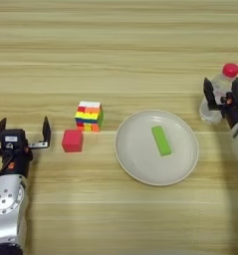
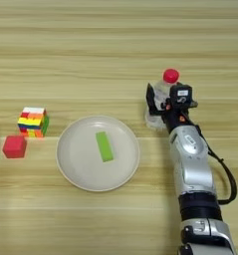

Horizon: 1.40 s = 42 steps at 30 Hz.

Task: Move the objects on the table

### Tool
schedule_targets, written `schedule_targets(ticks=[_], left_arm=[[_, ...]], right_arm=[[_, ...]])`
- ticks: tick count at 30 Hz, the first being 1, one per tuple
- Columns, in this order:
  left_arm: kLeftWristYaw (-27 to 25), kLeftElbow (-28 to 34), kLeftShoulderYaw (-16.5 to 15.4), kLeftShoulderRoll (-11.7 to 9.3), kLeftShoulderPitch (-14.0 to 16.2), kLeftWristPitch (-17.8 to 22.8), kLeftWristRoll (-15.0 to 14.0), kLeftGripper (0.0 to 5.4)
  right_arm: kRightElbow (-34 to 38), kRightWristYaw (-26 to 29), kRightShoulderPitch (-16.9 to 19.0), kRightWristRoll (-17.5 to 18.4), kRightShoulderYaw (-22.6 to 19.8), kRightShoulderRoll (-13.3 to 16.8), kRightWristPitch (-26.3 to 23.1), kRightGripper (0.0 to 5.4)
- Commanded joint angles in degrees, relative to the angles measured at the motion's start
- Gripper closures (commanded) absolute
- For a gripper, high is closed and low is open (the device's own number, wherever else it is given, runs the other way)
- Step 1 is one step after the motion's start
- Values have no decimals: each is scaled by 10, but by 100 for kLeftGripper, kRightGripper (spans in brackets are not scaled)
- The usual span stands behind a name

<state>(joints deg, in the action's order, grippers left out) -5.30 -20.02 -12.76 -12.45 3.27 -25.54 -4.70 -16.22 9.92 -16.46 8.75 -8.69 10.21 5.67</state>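
puzzle cube (image 1: pixel 89 116) just beside red cube (image 1: pixel 72 140)

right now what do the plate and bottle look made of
Plate: cream, smooth and matte, likely plastic or ceramic; the look leaves it open. Bottle: clear thin plastic, since the table shows through it, with an opaque red cap.

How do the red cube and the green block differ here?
The red cube sits directly on the table, while the green block lies inside the plate. The red cube is boxy; the green block is flat and elongated, lying at a slant. Neither is touched by any fingers.
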Motion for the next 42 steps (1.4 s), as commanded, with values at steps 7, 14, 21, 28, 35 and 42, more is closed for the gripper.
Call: schedule_targets(ticks=[7, 14, 21, 28, 35, 42], left_arm=[[2, 6, 2, -2, 3, 4, 7, 0], [4, 33, 7, -1, 12, 6, 18, 0], [6, 112, 20, 4, 36, 28, 32, 0], [-7, 206, 54, 12, 63, 60, 42, 0], [-38, 271, 116, 18, 75, 96, 50, 0], [-60, 286, 182, 26, 51, 125, 81, 0]], right_arm=[[14, 9, -3, 9, -1, -3, -6, 213], [58, 11, 7, 10, 4, -3, -12, 222], [142, 10, 28, 12, 12, -6, -33, 222], [235, 14, 50, 20, 30, -11, -67, 222], [300, 36, 59, 48, 65, -22, -121, 223], [348, 50, 71, 48, 112, -33, -152, 223]])
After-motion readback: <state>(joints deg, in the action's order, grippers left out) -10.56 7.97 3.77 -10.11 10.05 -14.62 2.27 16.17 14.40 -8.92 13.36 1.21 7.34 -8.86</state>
